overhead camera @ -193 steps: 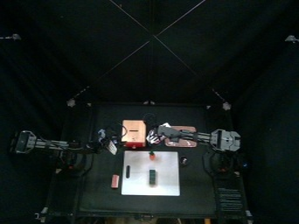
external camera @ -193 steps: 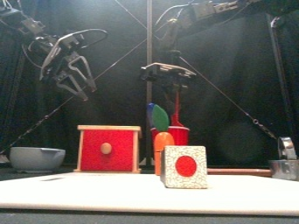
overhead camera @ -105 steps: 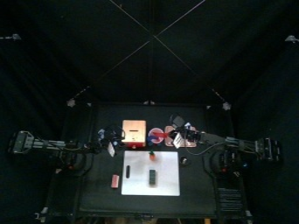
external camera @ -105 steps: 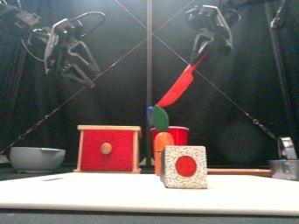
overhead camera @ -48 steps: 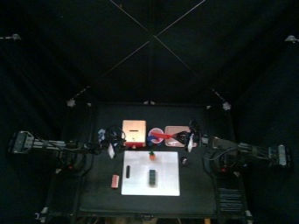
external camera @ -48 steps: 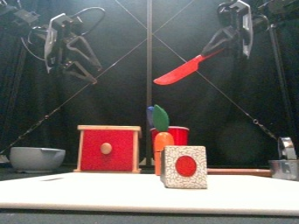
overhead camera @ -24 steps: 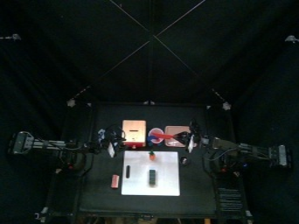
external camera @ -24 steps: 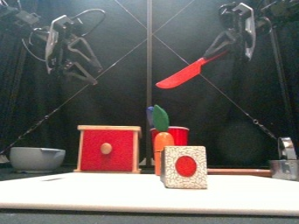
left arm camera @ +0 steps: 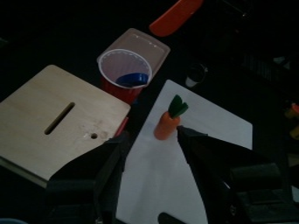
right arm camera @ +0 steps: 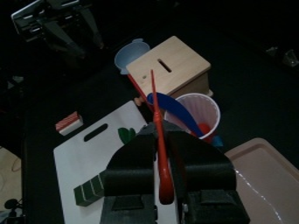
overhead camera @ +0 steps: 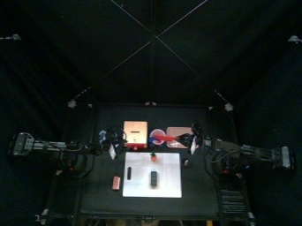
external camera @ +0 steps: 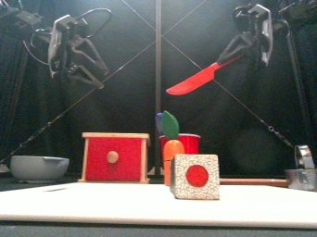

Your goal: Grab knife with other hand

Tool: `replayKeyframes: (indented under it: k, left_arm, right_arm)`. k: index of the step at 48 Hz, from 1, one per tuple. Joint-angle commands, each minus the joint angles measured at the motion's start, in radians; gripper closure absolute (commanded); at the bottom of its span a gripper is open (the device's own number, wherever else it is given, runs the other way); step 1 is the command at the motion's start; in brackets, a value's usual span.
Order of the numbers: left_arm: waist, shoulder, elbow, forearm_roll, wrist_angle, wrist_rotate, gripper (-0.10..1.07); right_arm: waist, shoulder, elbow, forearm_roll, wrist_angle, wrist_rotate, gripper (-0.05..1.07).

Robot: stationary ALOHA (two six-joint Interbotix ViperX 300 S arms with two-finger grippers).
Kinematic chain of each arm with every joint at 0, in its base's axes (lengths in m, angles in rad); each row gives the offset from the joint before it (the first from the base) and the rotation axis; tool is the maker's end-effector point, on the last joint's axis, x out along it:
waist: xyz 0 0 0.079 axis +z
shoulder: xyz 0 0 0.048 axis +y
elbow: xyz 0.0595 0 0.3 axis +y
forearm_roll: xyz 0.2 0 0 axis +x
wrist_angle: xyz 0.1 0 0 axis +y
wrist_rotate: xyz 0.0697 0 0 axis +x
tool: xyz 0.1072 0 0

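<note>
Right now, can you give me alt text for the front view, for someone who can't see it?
The right end effector holds a red knife high in the air, blade slanting down toward the middle, while the left end effector hangs open at upper left. Below on the table stand a red box, a speckled block with a red dot, and a grey bowl.

The black table carries a white board (centre), wooden box, and grey bowl.
</note>
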Motion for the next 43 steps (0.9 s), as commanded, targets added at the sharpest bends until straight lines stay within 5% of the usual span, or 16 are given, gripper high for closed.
replayKeyframes:
  k: [1,16,30,43]
  left_arm:
    - [0.002,-0.002,-0.015,0.009,-0.026,0.003,0.12]
    - [-0.009,0.063,-0.038,0.098,-0.291,0.037,0.11]
    - [-0.041,0.227,-0.126,0.11,-0.305,0.043,-0.02]
    - [-0.1,0.334,-0.202,0.107,-0.36,0.046,-0.05]
  right_arm:
    - [0.011,-0.003,-0.009,-0.005,-0.02,-0.009,0.63]
    - [0.117,0.005,0.077,-0.057,-0.198,-0.014,0.64]
    - [0.261,0.055,0.141,-0.091,-0.324,0.002,0.64]
    - [0.272,0.129,0.137,-0.087,-0.324,0.0,0.64]
